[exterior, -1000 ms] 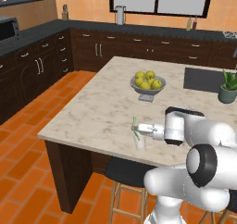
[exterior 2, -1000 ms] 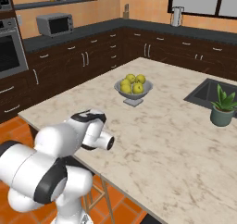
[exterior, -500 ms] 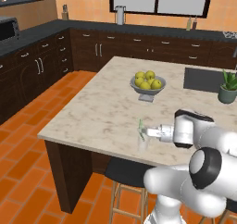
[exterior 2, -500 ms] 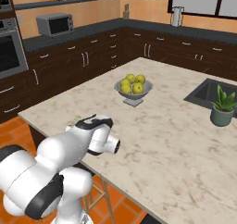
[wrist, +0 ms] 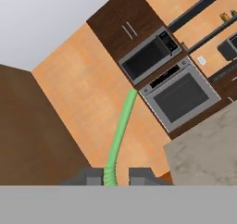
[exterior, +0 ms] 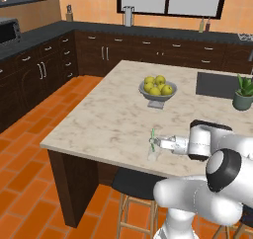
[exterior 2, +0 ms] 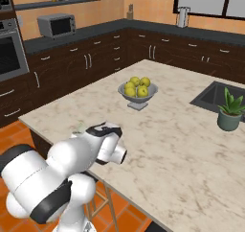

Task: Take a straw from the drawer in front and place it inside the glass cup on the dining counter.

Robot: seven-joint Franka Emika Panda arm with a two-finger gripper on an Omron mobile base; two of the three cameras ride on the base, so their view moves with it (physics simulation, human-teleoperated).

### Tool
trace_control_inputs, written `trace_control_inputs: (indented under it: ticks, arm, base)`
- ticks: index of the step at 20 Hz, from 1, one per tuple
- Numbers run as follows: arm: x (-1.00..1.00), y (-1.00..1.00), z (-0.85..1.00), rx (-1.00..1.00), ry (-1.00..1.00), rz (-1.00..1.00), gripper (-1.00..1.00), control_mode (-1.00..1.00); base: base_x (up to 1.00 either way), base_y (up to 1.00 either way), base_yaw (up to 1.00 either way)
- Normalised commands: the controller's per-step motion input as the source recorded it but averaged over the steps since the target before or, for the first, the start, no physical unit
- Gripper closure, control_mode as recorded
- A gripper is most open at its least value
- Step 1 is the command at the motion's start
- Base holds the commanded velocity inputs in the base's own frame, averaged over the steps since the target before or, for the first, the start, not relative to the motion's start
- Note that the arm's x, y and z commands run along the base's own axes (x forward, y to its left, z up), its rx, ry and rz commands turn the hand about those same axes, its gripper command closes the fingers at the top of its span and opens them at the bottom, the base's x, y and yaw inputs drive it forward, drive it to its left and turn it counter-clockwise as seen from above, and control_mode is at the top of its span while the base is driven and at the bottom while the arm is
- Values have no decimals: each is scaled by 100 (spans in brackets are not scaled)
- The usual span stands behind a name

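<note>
My gripper (exterior: 156,143) reaches left over the front edge of the dining counter (exterior: 108,119) and is open around the straw (exterior: 152,136), a thin light-green stick standing nearly upright. Directly under it stands the small clear glass cup (exterior: 152,154). The straw's lower end is at the cup's mouth, but I cannot tell whether it is inside. In the hand view the straw (wrist: 121,130) rises from between the two dark fingertips of the gripper (wrist: 115,176). The drawer is out of view.
A grey footed bowl of lemons (exterior: 157,90) stands mid-counter, with a sink (exterior: 215,85) and a potted plant (exterior: 243,95) at the far right. A dark stool (exterior: 136,183) sits below the counter's front edge. The hand view faces a wall oven (wrist: 180,96) and a microwave (wrist: 150,56).
The hand has shifted a little to the right along the counter's front edge, with the straw still between its open fingers over the cup. The bowl and the cup have not moved.
</note>
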Motion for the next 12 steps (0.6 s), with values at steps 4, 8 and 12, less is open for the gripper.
trace_control_inputs:
  ticks: [4,8,12]
  arm:
    - [15,14,-28,8,-11,5,100,-100]
    - [-43,0,-9,3,-16,0,100,-100]
    - [-40,0,-3,2,-23,0,100,-100]
  base:
    - [0,0,0]
    - [0,0,0]
    - [0,0,0]
